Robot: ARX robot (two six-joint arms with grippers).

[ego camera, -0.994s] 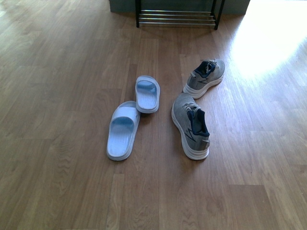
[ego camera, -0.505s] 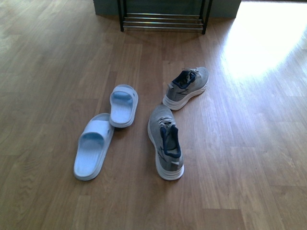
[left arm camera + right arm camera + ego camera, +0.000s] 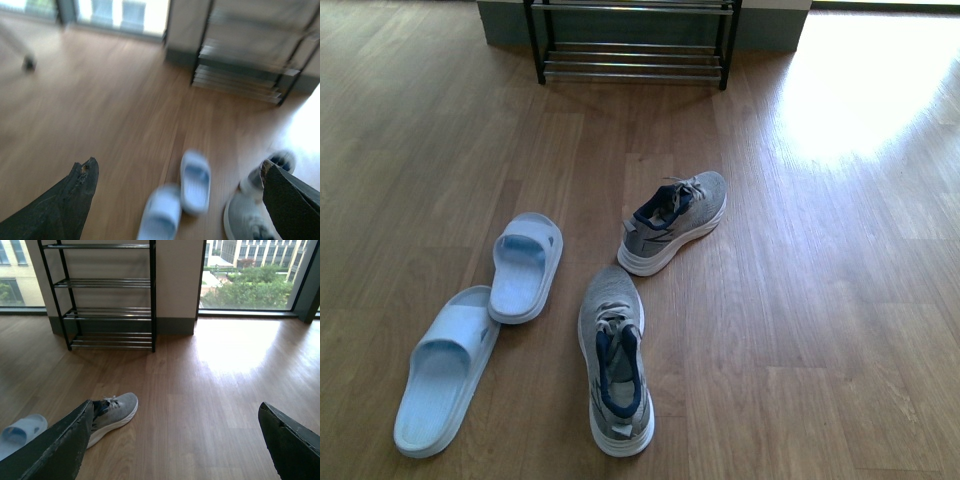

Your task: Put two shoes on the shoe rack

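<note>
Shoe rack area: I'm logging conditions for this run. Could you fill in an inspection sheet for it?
Surface: wooden floor, with a sunlit patch at the far right.
Job's things: near grey sneaker, far grey sneaker, near slide and far slide all lie on the floor, apart from the shoe rack; no shoe on its visible bars.
Clutter: small dark object, too blurred to identify.
Grippers: left gripper and right gripper both have jaws open, holding nothing.
Cables: nothing seen.
Surroundings: wall behind the rack; windows showing buildings and trees.
</note>
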